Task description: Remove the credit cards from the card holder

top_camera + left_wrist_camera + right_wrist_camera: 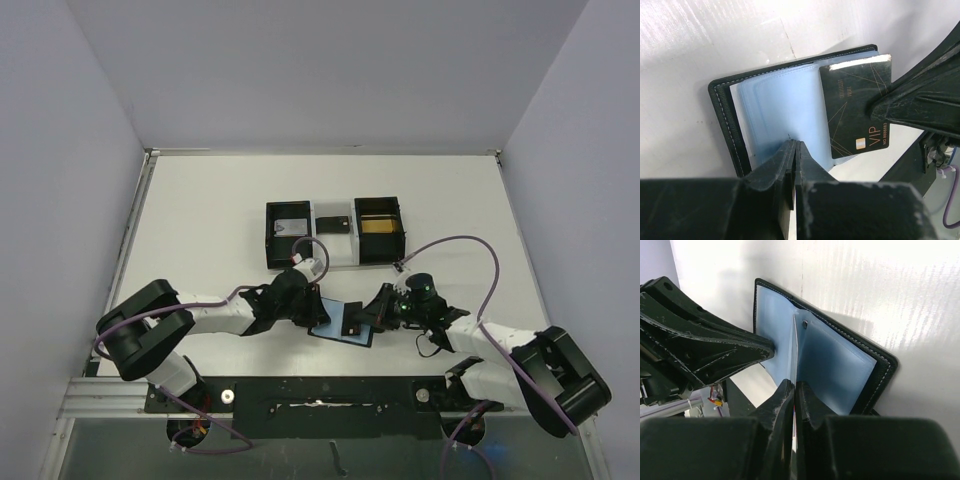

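My left claw [795,148] clenched, tips on the open card holder [724,112], right claw [794,389] grasping a dark credit card [854,107]

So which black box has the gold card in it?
The right-hand box, on the right arm's side, holds the gold card; the left-hand box holds a pale grey card instead.

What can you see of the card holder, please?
The card holder lies open on the table: black leather-like cover with pale stitching, translucent blue plastic pockets inside. The left gripper presses its shut tips on a pocket's face; the right gripper is shut on a black VIP card above the middle of the holder.
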Robot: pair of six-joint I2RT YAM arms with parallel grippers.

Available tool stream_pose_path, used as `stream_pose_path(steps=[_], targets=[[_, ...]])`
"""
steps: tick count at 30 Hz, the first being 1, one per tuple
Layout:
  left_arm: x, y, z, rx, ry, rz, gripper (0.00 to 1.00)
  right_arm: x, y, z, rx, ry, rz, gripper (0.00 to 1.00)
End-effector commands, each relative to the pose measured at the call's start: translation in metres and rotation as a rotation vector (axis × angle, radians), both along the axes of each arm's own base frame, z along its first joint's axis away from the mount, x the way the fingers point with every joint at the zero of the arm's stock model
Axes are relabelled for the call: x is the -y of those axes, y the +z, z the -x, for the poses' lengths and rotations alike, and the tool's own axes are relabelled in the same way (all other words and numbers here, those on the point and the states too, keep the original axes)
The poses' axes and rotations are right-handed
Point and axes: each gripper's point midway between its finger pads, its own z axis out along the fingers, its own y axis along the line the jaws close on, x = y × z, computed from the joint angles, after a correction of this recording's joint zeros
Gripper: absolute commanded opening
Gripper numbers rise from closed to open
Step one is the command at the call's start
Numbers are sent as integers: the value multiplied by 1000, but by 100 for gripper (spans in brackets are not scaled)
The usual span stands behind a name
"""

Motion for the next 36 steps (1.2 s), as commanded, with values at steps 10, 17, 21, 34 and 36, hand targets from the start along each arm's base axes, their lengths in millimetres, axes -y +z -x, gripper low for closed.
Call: stream_pose_path(steps=[10, 17, 21, 34, 36], targets=[[-46, -32, 0, 8, 115, -213, 0, 17, 47, -31, 179, -42, 117, 0], [-37, -13, -3, 38, 135, -112, 5, 16, 68, -36, 258, -13, 117, 0], [-33, 10, -8, 84, 144, -49, 20, 6, 63, -32, 237, 23, 69, 0], [-75, 42, -13, 143, 263, -69, 52, -34, 37, -18, 140, 148, 41, 0], [-83, 44, -15, 133, 275, -90, 55, -35, 28, -19, 116, 153, 85, 0]])
